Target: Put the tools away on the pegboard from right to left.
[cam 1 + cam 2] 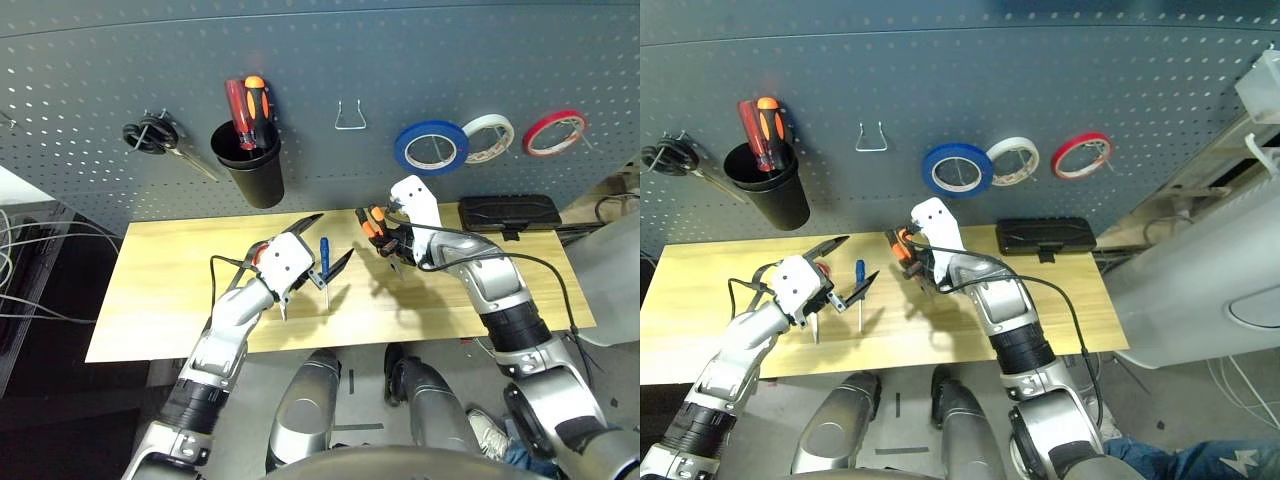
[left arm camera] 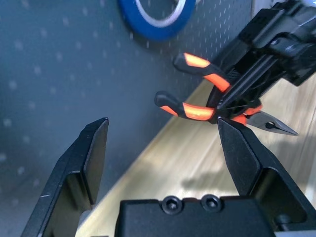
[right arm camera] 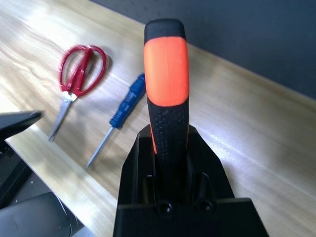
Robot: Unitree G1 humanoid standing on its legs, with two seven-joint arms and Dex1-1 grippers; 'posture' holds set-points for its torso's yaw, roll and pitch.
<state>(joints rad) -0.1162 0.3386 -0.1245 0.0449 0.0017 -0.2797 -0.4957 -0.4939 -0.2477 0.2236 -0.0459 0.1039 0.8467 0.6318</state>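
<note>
Seen over a light wooden tabletop (image 1: pixel 160 300) fronting a large dark grey-blue perforated pegboard (image 1: pixel 320 70): right gripper (image 1: pixel 385 240) pinching orange-and-black-handled pliers (image 2: pixel 217 98), raised just above the wood near the board's foot, handles pointing toward the panel. Left gripper (image 1: pixel 322 252) spread wide and empty, black fingers (image 2: pixel 84 163) apart, hovering over a small blue-handled screwdriver (image 3: pixel 121 113) lying flat on the table. Beside that screwdriver, on the side away from the pliers, red-handled scissors (image 3: pixel 76 79), also flat on the wood, blades closed. Already hung on the board, a blue tape roll (image 1: pixel 431 147), with a white tape roll (image 1: pixel 488 137) and a red tape roll (image 1: pixel 554 132) further to the right. Between the blue roll and a black cup (image 1: pixel 250 162), a bare bent metal hook (image 1: pixel 350 115); in the cup, two upright screwdrivers with red and orange handles (image 1: pixel 248 105). Far left on the panel, black-handled scissors (image 1: pixel 155 137) on a hook. At the table's back right corner, a flat black case (image 1: pixel 515 212) lying against the board.
</note>
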